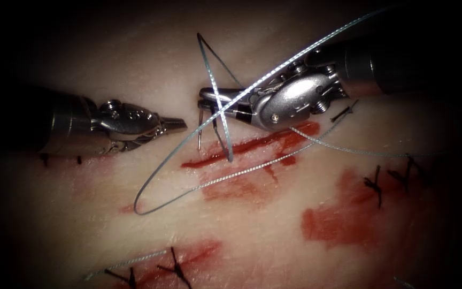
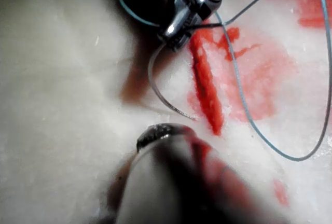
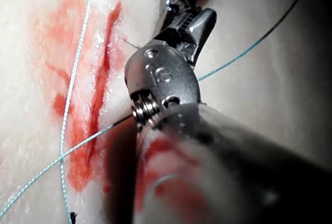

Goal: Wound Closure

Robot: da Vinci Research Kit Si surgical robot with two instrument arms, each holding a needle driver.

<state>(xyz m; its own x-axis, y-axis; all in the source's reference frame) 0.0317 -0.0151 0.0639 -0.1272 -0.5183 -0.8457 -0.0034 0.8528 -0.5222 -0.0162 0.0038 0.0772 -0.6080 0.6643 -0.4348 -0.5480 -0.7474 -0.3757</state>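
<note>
Needle [image 1: 205, 119] in right tool [image 1: 209, 99], tip unclear

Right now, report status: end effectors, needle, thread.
Right end effector shut on needle, tip above the tissue, outside it. Left end effector holds nothing. Thread loops loose across the cut.

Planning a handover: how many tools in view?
2. Left tool, holding nothing, left of cut; right tool above cut, holding needle near its tail; whether its tip enters tissue is unclear.

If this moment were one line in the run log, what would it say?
right tool: holds needle near its swaged end, tip above tissue | left tool: holds nothing | thread: loose over cut
</note>
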